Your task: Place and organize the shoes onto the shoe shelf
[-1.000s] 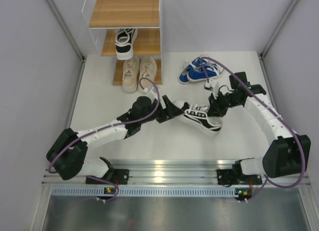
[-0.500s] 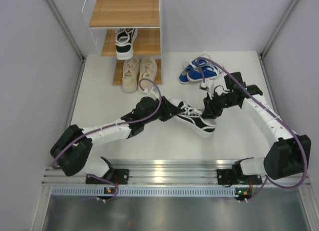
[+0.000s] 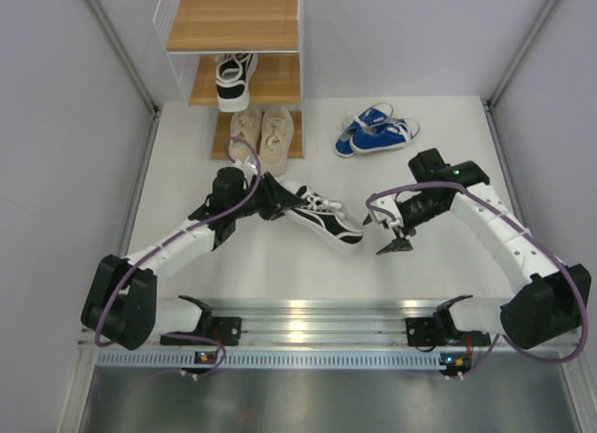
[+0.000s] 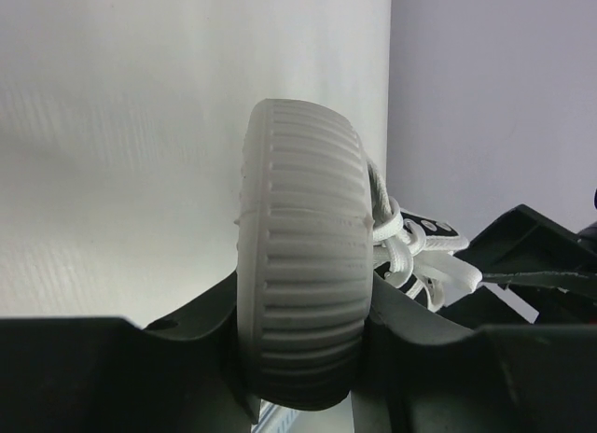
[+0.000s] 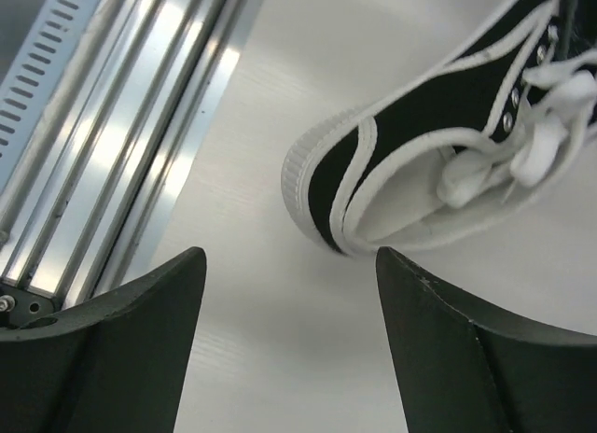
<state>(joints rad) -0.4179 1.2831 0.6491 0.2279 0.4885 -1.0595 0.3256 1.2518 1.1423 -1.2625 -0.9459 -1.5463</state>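
Observation:
My left gripper (image 3: 277, 199) is shut on the toe of a black-and-white shoe (image 3: 326, 222), which it holds out to its right above the table. In the left wrist view the shoe's ribbed white toe cap (image 4: 303, 256) fills the gap between the jaws. My right gripper (image 3: 393, 244) is open and apart from the shoe; its wrist view shows the shoe's heel (image 5: 410, 144) beyond the spread fingers (image 5: 121, 340). The shoe shelf (image 3: 233, 22) stands at the back left, with the other black-and-white shoe (image 3: 233, 80) on its middle board and the beige pair (image 3: 260, 139) on the lowest. The blue pair (image 3: 377, 132) lies on the table.
Grey walls close in the table on the left, right and back. A metal rail (image 3: 317, 321) runs along the near edge, also seen in the right wrist view as the metal rail (image 5: 112, 116). Purple cables loop over both arms.
My right gripper opened, let go of the shoe's heel and drew back toward the near edge. My left gripper closed on the toe and carried the shoe left, toward the shelf.

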